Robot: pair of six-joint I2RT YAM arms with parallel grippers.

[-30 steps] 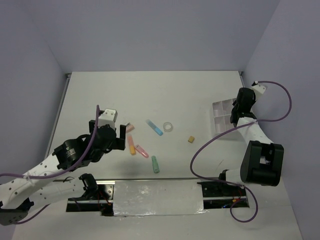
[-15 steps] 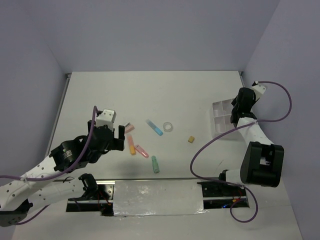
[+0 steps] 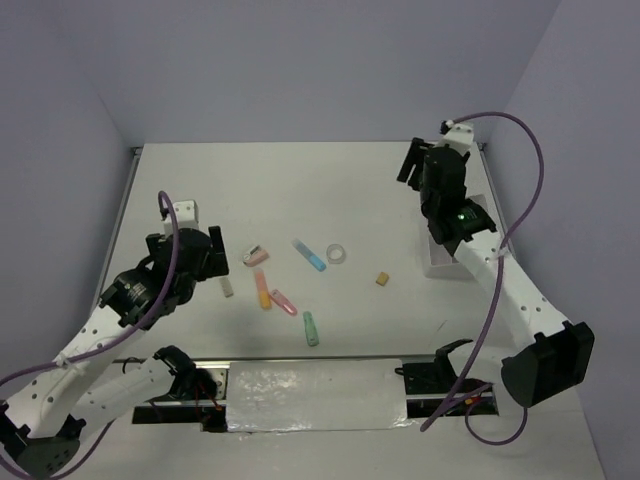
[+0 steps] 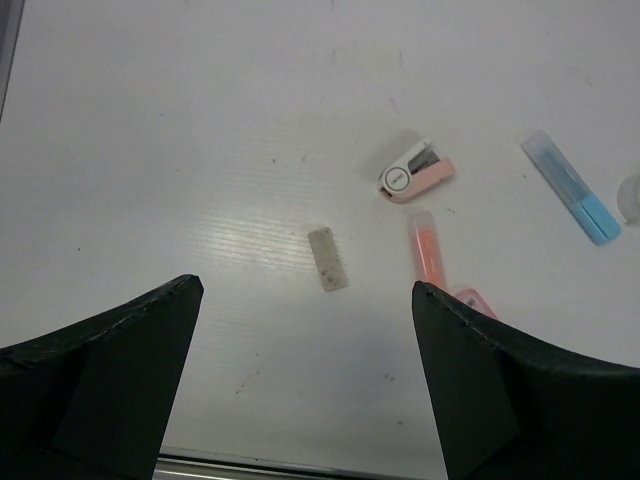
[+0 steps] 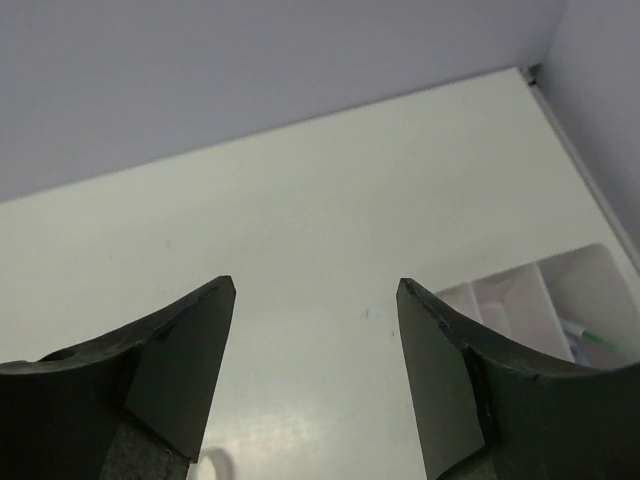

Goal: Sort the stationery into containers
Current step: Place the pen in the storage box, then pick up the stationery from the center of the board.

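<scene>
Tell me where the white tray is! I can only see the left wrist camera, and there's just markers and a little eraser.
Observer: The white tray is at the right side of the table, partly under the right arm.
Operator: Is anything inside it?
Observer: The right wrist view shows a thin green pen lying in one compartment.
Operator: Are there markers I can't see?
Observer: Yes, a green marker lies alone nearer the table's front edge, outside your picture.
</scene>
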